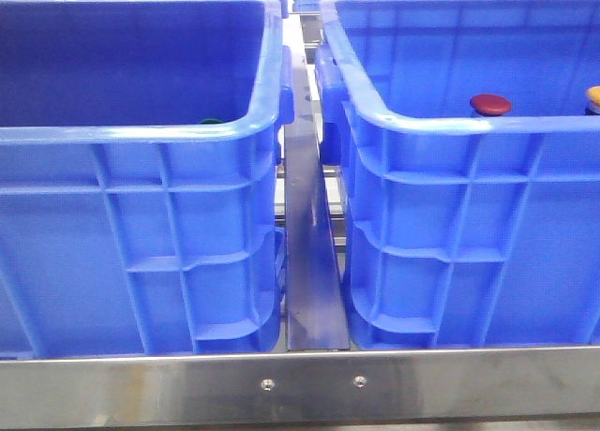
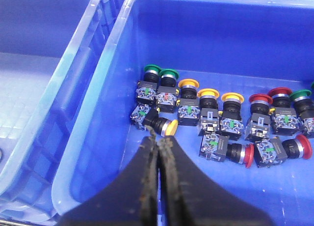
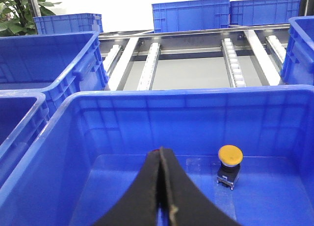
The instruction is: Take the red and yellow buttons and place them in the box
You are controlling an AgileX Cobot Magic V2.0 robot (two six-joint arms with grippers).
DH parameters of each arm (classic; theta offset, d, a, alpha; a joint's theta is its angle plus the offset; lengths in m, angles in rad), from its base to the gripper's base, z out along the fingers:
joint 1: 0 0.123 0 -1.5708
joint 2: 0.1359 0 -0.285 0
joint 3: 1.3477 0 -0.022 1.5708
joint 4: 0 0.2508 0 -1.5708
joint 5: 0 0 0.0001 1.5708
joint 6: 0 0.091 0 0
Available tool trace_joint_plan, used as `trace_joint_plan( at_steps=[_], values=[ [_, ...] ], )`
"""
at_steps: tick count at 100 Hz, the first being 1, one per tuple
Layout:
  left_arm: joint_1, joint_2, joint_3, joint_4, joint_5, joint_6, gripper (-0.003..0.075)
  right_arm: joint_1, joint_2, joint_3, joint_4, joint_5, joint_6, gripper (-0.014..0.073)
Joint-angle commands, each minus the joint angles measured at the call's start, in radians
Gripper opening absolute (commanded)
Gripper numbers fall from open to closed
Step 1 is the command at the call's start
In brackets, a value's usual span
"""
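Blue box (image 3: 122,118) spread wide under right fingers (image 3: 161,159), pressed shut, a glimpse of red behind the tips, perhaps a button; yellow button (image 3: 229,156) upright just beyond. Left fingers (image 2: 157,145) closed, empty, tips nearly touching tipped yellow button (image 2: 169,127). Probably light, rigid, slick-capped; best pinched across the cap or collar.

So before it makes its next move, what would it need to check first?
1. Left jaws empty: ok, shut with nothing between them.
2. Left jaws open for a grab: not ok, they are shut.
3. A button within reach: ok, a tipped yellow button lies just ahead of the left jaws in the crate.
4. Right colours only: not ok, green buttons stand in the same row as yellow and red ones.
5. Room in the box: ok, one yellow button stands on a mostly bare floor.
6. Right jaws empty: cannot tell, shut, with a red speck behind the tips.
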Motion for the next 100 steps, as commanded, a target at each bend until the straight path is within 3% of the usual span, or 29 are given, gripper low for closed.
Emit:
trace_joint_plan(
  at_steps=[1,15,41,65,79,100],
  values=[
    [0.001,0.004,-0.024,0.020,-0.069,-0.002,-0.0019,-0.006,0.002,-0.025,0.013,-0.057,-0.009,-0.0097],
    [0.001,-0.034,0.007,0.010,-0.103,0.013,-0.0019,-0.006,0.002,-0.025,0.013,-0.057,-0.009,-0.0097],
    [0.083,-0.180,0.158,-0.182,-0.315,0.297,-0.0019,-0.006,0.002,-0.025,0.013,-0.057,-0.009,-0.0097],
    [0.191,-0.341,0.352,-0.477,-0.551,0.605,-0.0019,-0.006,0.002,-0.025,0.013,-0.057,-0.009,-0.0097],
    [0.206,-0.425,0.469,-0.486,-0.641,0.607,-0.0019,-0.006,0.002,-0.025,0.013,-0.057,-0.009,-0.0097],
    [0.206,-0.517,0.604,-0.486,-0.670,0.605,-0.0019,-0.006,0.002,-0.025,0.013,-0.057,-0.009,-0.0097]
  ],
)
